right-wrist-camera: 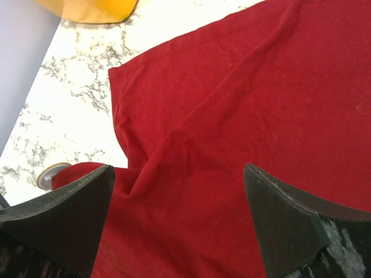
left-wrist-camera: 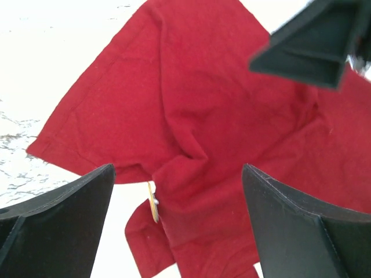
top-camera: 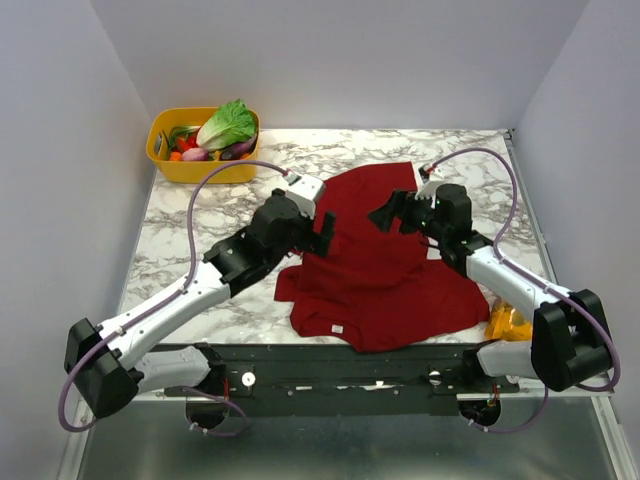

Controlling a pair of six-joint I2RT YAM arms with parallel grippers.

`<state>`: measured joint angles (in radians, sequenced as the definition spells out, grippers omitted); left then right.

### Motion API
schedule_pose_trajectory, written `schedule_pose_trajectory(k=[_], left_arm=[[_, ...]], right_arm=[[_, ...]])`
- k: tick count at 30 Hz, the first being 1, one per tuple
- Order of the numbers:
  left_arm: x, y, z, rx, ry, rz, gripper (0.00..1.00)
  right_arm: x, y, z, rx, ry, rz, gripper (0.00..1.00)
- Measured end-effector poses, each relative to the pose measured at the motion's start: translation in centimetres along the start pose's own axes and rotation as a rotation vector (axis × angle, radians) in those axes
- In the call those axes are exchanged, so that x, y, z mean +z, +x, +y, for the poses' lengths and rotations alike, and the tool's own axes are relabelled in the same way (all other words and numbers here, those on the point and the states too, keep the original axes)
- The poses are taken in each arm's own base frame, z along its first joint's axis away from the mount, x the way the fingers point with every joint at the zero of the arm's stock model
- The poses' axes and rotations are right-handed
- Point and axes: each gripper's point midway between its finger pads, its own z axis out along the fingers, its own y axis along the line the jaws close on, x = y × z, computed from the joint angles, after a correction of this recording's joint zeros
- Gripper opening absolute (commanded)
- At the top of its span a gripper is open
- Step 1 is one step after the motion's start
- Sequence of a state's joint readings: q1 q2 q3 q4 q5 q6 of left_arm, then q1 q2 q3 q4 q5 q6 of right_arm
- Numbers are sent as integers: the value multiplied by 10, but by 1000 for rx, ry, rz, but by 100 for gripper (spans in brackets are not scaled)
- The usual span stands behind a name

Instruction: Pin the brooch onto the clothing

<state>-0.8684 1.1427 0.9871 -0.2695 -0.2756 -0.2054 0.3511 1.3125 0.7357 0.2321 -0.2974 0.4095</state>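
With the left tool (left-wrist-camera: 177, 171) and right tool (right-wrist-camera: 178, 168) both apart and empty, we take the small rigid brooch (left-wrist-camera: 153, 201), apparently edge-on at the sleeve hem toward 7 o'clock in the left wrist view, by its rim; the limp clothing (top-camera: 380, 270) will bunch if dragged.

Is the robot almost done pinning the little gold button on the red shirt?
Not yet. Done: the shirt lies spread on the table. In hand: the left gripper and right gripper hover over it, both open and empty. Left to do: the brooch sits at the shirt's edge, seemingly on the marble and unpinned, so it needs picking up and pinning on.
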Motion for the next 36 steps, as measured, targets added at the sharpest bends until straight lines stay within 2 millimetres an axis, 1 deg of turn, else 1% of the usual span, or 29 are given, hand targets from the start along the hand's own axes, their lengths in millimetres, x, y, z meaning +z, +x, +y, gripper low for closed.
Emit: schedule_pose_trajectory(k=[3, 5, 6, 7, 8, 9, 10, 13, 16, 18, 19, 20, 22, 23, 24, 26, 27, 30, 32, 33, 36], left_arm=[[6, -7, 18, -111, 22, -6, 99], [9, -11, 36, -204, 21, -10, 99], [10, -12, 45, -248, 20, -12, 99], [12, -13, 52, -286, 18, -12, 99], [13, -13, 57, -315, 19, -7, 99], [16, -11, 64, -368, 24, 4, 99], [17, -10, 66, -399, 32, 13, 99], [26, 1, 91, -541, 15, 52, 99], [38, 24, 126, -723, -13, 84, 99], [46, 53, 148, -845, -48, 129, 99], [48, 71, 160, -902, -80, 158, 99], [51, 90, 167, -950, -111, 197, 99], [53, 114, 171, -999, -148, 257, 97], [54, 124, 172, -1011, -168, 288, 93], [55, 130, 173, -1017, -181, 307, 87], [57, 135, 174, -1021, -198, 325, 86], [57, 135, 176, -1018, -207, 327, 84], [69, 138, 187, -1011, -234, 339, 81], [78, 142, 192, -1008, -243, 352, 81], [81, 144, 194, -1008, -249, 359, 79], [95, 158, 200, -1016, -267, 399, 78]], right_arm=[[0, -6, 2, 2, -2, -4, 100], [0, -15, 7, 7, -4, -9, 100], [0, -22, 9, 6, -6, -15, 100], [0, -33, 13, 5, -7, -27, 100], [1, -38, 14, 4, -6, -33, 100], [2, -47, 16, 2, 2, -42, 100], [2, -55, 17, 0, 10, -51, 100], [6, -74, 17, -3, 43, -63, 100], [10, -82, 11, -2, 89, -54, 100], [12, -80, 4, 2, 128, -34, 100], [14, -79, 0, 4, 146, -22, 100], [16, -77, -5, 6, 163, -11, 100], [23, -75, -17, 20, 200, 19, 100], [27, -75, -25, 29, 219, 30, 100], [31, -74, -35, 42, 240, 46, 100], [36, -71, -59, 83, 290, 72, 100], [36, -69, -71, 105, 314, 80, 100], [34, -59, -114, 191, 401, 120, 100], [34, -52, -135, 241, 441, 142, 100], [34, -51, -145, 265, 462, 150, 100], [41, -47, -166, 307, 503, 184, 100]])
